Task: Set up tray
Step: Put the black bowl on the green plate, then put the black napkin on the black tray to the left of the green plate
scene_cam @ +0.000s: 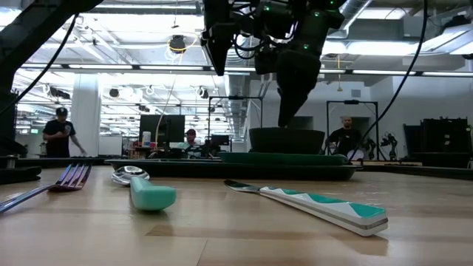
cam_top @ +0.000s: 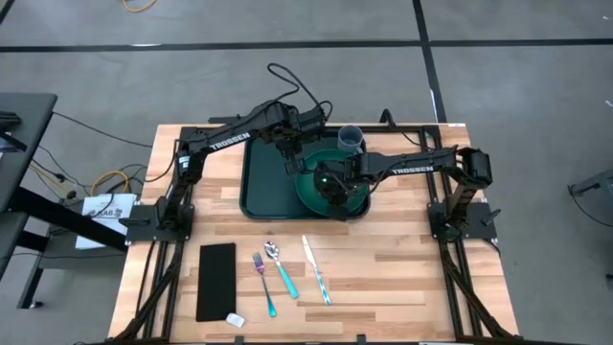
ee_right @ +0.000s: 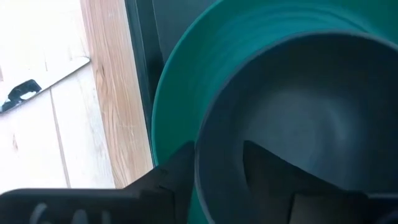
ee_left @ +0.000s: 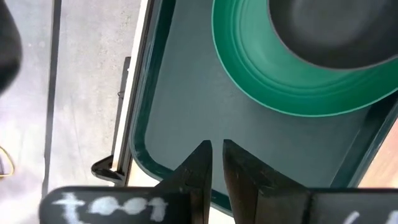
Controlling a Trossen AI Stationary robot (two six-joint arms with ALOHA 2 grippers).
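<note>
The dark green tray (cam_top: 268, 187) lies at the middle of the table's far half. A round green plate (cam_top: 311, 192) rests on its right part, and a dark bowl (ee_right: 298, 112) sits on the plate. My right gripper (ee_right: 217, 152) is open and points down at the bowl's near-left rim, one finger inside the bowl and one outside. My left gripper (ee_left: 217, 152) hangs above the tray's bare left part (ee_left: 186, 99). Its fingers are almost together, with nothing between them. A grey cup (cam_top: 351, 139) stands at the tray's far right corner. My right gripper stands astride the bowl's rim (ee_right: 202, 143), coming from above. The outer finger (ee_right: 177, 171) is close against the wall and the inner finger (ee_right: 267, 165) stands off it. Whether either one touches the bowl, I cannot tell. The bowl sits upright on the plate.
On the near half of the table lie a black napkin (cam_top: 216, 280), a fork (cam_top: 263, 278), a teal-handled spoon (cam_top: 281, 268) and a knife (cam_top: 316, 270), with a small white piece (cam_top: 235, 319) by the napkin. Bare wood lies to the right of them. People show in the room beyond.
</note>
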